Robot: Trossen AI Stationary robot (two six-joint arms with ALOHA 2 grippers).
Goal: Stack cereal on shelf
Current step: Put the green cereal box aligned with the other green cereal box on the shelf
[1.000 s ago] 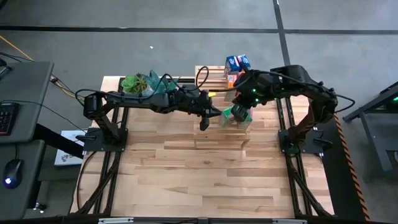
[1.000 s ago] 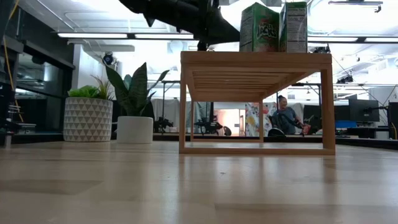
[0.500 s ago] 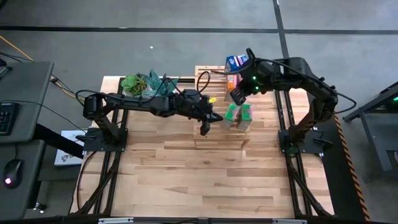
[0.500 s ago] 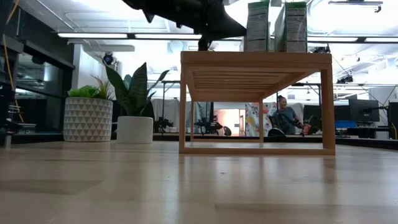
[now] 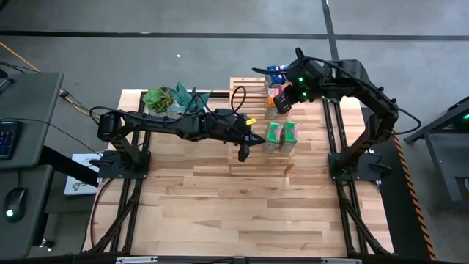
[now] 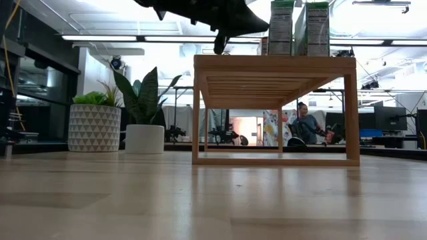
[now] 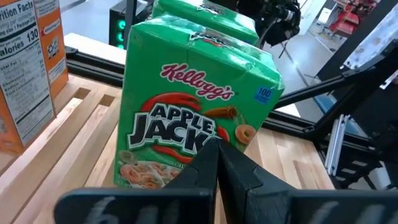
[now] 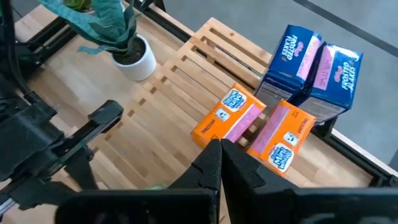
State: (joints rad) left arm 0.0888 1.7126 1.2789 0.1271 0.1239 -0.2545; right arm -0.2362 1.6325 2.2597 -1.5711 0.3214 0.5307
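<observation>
High view: the shelf (image 5: 258, 125) sits at the far middle of the table (image 5: 220, 213), with six cereal boxes standing on its slats in three pairs. The two green boxes (image 5: 281, 136) stand side by side at the near right part of the shelf, the two orange boxes (image 5: 273, 94) behind them, and the two blue boxes (image 5: 279, 73) at the far right corner.

The left gripper (image 5: 245, 146) reaches in from the left and hangs over the shelf's near edge, just beside the green boxes but apart from them. In the left wrist view its fingers (image 7: 214, 165) meet in a closed point with nothing between them, aimed at the front of the nearest green box (image 7: 198, 118); an orange box (image 7: 28, 68) stands off to one side.

The right gripper (image 5: 282, 103) hovers above the orange pair. In the right wrist view its fingers (image 8: 217, 165) are also pressed together and empty, above the orange boxes (image 8: 252, 127), with the blue boxes (image 8: 314, 71) beyond and a potted plant (image 8: 121, 37) at the shelf's other end.

Low view: the green boxes (image 6: 297, 28) stand upright on top of the shelf (image 6: 275, 110), with a dark arm above its left end. Two potted plants (image 6: 120, 113) stand left of it, and a seated person (image 6: 307, 125) shows far behind.
</observation>
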